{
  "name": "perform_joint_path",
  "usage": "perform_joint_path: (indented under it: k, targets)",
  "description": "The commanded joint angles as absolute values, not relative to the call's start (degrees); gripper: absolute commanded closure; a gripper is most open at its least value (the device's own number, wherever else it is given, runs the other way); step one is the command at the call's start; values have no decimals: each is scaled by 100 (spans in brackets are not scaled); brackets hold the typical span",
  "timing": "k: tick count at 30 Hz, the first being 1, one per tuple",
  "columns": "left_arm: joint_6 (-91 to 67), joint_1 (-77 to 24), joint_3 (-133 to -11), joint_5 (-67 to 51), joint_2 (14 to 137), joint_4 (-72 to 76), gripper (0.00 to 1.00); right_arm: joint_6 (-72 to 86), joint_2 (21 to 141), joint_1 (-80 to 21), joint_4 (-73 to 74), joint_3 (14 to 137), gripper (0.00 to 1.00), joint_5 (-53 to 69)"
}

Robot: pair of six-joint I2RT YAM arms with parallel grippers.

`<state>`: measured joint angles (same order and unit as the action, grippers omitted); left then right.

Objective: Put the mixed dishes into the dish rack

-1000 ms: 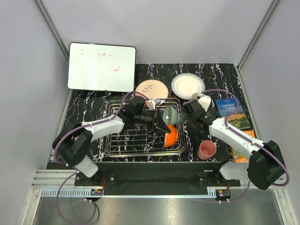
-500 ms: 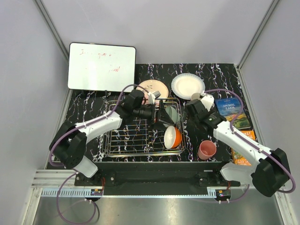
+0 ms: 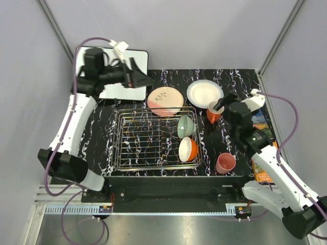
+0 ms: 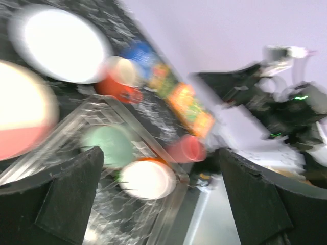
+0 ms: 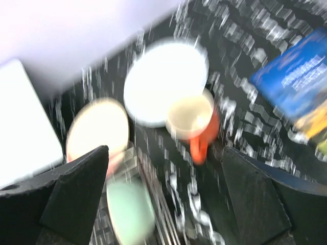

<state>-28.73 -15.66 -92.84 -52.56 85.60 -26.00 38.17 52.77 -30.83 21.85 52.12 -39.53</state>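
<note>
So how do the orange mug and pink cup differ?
The orange mug is cream inside; the pink cup is pink throughout. The mug shows a handle; the cup shows none. The mug stands farther back than the cup. Both stand upright, right of the dish rack.

My top camera looks steeply down from behind my bases over the whole table (image 3: 240,81). My left wrist camera looks from high above the far left corner toward the near right; my right one, lower, faces the far edge. Both catch the orange mug (image 5: 196,122) and white plate (image 5: 163,81).
</note>
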Motion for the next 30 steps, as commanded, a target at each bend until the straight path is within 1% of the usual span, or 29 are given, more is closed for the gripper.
perform_joint_path:
  k: [1, 2, 4, 5, 7, 8, 9, 11, 16, 21, 26, 30]
  targets:
    - [-934, -477, -9957, -5266, 8665, -5060, 1, 3682, 5746, -1781, 1528, 5675, 0, -3570]
    - [-679, -127, -10010, -5143, 8753, -5306, 1, 3717, 6087, -1532, 1538, 5782, 0, -3168]
    - [-81, 148, -9958, -4608, 8807, -5782, 1, 3762, 6458, -822, 1529, 6150, 0, -2753]
    - [234, 332, -9827, -4397, 8833, -5879, 1, 3753, 6921, -609, 1521, 6309, 0, -2420]
    - [509, 439, -9660, -3808, 8833, -6099, 1, 3735, 7398, -335, 1555, 6765, 0, -2190]
    - [614, 474, -9459, -3579, 8798, -6126, 1, 3822, 7853, -47, 1556, 6915, 0, -1988]
    - [789, 483, -9353, -3220, 8772, -6135, 1, 3884, 8075, 34, 1556, 7047, 0, -1499]
    - [1001, 518, -9046, -3007, 8710, -6126, 1, 4051, 8715, 359, 1573, 7434, 1, -866]
    - [1221, 527, -8596, -2909, 8754, -6012, 1, 3973, 9859, 439, 1669, 8181, 4, -36]
    - [1222, 527, -8227, -2777, 8903, -5696, 1, 3903, 10458, 483, 2002, 8481, 8, 500]
    - [1143, 519, -7954, -2847, 9053, -5537, 1, 3885, 10959, 510, 2197, 8455, 12, 562]
    - [1187, 475, -7735, -2839, 9027, -5484, 1, 3867, 11232, 536, 2197, 8516, 12, 571]
